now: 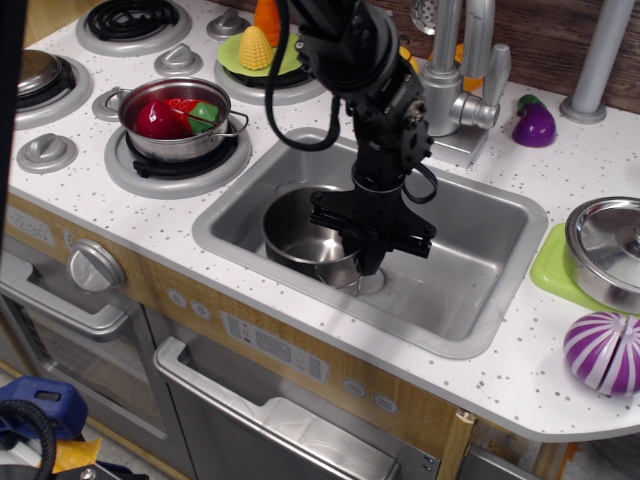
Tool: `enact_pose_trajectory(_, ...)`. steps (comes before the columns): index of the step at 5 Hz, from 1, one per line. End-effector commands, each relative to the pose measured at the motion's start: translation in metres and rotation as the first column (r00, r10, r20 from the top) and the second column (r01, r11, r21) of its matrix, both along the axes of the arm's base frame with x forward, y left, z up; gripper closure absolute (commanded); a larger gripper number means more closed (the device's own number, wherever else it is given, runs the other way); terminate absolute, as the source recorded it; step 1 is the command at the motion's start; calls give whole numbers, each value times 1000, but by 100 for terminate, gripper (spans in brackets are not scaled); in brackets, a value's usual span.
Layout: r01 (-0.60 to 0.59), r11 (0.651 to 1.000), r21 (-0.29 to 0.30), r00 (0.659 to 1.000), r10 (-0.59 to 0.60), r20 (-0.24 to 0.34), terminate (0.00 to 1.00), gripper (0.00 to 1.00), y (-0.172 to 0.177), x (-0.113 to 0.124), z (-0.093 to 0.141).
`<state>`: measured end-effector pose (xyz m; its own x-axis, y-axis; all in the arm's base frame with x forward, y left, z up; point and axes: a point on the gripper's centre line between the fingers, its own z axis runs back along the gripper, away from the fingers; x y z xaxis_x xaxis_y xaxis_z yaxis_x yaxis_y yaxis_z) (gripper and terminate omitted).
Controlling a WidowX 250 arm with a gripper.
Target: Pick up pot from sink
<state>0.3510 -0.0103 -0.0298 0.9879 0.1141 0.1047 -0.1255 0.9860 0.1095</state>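
The black gripper (362, 243) sits at frame centre, its fingers drawn narrow over the right rim of the pot (305, 239), apparently pinching it. The pot sits in the left half of the sink (470, 300), tilted slightly.

pot (305, 240) in sink (470, 300), hand (368, 248) at its right.

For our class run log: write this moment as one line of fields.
phase: grasping | gripper: down at right rim of pot, closure unclear | pot: inside sink, left part | lifted: cannot tell
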Motion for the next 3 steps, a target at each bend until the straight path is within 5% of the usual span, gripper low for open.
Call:
enact_pose_trajectory(1,77,996,35,995,-80,61,0,100,-14,19,84)
enact_pose_trajectory(2,106,994,25,993,-107,52,0,100,-22,24,99)
enact_pose_trajectory(3,125,992,11,991,-125,50,100,100,-25,24,105)
